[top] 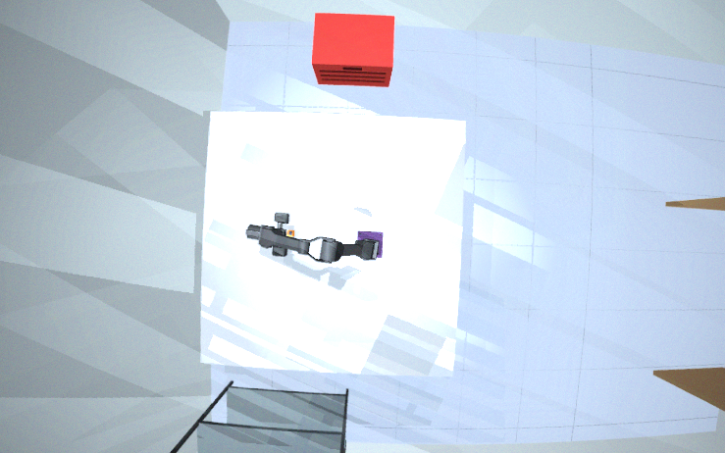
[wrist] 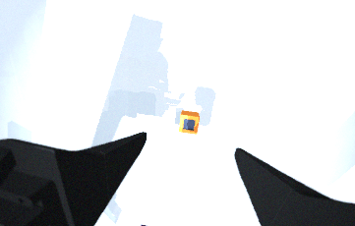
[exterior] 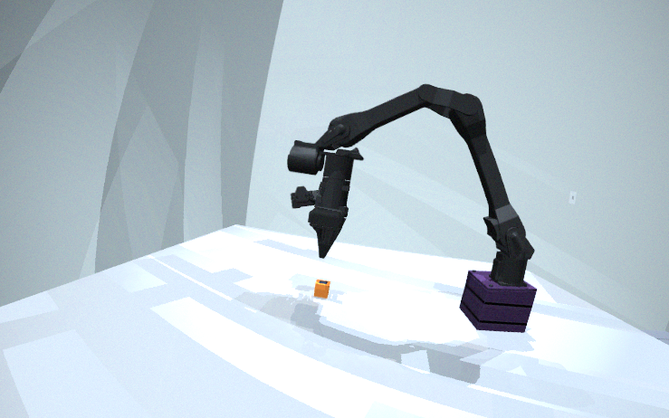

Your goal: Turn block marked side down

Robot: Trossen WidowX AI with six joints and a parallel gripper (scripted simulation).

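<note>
The small orange cube-shaped block (top: 290, 232) (exterior: 321, 289) (wrist: 190, 122) looks light and stiff; opposite side faces suit the black two-fingered hand (top: 281, 234) (exterior: 322, 256) (wrist: 189, 143), wide and holding nothing.

1 blk (top: 290, 232) (exterior: 321, 289) (wrist: 189, 122), 1 arm (top: 328, 249) (exterior: 388, 111), 1 red cab (top: 353, 42), 1 purple base (top: 370, 235) (exterior: 505, 315).

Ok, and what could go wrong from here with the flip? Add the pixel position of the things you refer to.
The gripper (top: 281, 234) (exterior: 322, 256) (wrist: 189, 143) is open above the orange block (top: 290, 232) (exterior: 321, 289) (wrist: 189, 122).

1. In the wrist view the block sits beyond the line between the fingertips, so a poorly aimed descent might clip or miss it.
2. The dark mark faces up, so a lift without a half turn would probably leave it wrong.
3. The block is small against the finger gap; uneven closing may nudge it.
</note>
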